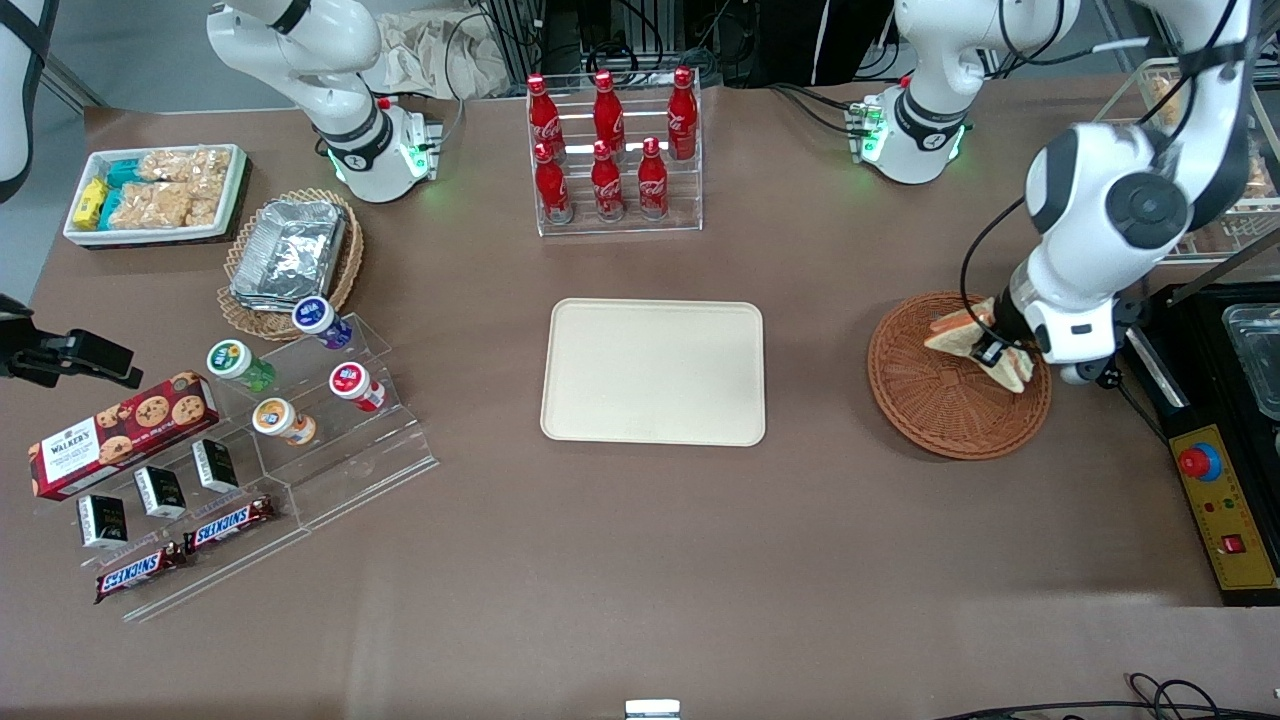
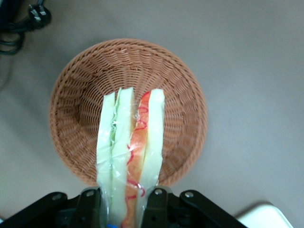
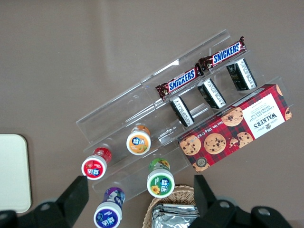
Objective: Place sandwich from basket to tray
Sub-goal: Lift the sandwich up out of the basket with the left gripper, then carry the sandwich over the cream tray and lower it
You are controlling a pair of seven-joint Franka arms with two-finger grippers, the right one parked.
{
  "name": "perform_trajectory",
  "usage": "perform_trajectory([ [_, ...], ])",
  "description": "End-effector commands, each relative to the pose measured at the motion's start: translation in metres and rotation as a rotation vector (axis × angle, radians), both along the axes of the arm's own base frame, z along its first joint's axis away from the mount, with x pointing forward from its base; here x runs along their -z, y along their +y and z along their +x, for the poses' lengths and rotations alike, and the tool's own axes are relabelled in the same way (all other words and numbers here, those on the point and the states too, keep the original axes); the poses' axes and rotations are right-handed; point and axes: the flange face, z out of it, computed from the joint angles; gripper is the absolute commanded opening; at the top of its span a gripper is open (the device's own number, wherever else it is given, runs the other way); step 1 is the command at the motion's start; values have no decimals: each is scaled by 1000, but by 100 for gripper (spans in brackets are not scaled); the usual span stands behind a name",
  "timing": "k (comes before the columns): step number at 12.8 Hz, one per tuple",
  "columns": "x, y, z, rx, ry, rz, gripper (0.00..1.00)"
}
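My left gripper (image 1: 992, 350) is shut on the sandwich (image 1: 955, 335), a wrapped wedge of pale bread with green and orange-red layers. It hangs over the round reddish-brown basket (image 1: 930, 400) at the working arm's end of the table. In the left wrist view the sandwich (image 2: 130, 142) stands between the black fingers (image 2: 156, 209), edge on, lifted off the basket (image 2: 185, 109), whose whole weave shows underneath. The cream tray (image 1: 653, 371) lies flat at the table's middle with nothing on it; one corner of the tray (image 2: 266, 216) shows past the gripper (image 2: 124, 209).
A rack of red cola bottles (image 1: 612, 150) stands farther from the front camera than the tray. Toward the parked arm's end are an acrylic stand with cups and snack bars (image 1: 290, 420), a tan basket of foil containers (image 1: 290, 255) and a white snack bin (image 1: 155, 190). A control box with a red button (image 1: 1225, 500) lies beside the basket.
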Motion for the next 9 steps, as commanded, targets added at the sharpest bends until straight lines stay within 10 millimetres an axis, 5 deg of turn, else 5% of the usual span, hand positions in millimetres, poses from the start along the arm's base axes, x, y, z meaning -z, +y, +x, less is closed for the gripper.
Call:
perform_trajectory([
  [1, -84, -43, 11, 113, 21, -25, 0],
  [4, -141, -100, -4, 301, 7, -51, 0],
  [6, -140, -146, -21, 480, 16, -53, 0],
  [9, -107, -213, -39, 686, 70, -46, 0],
])
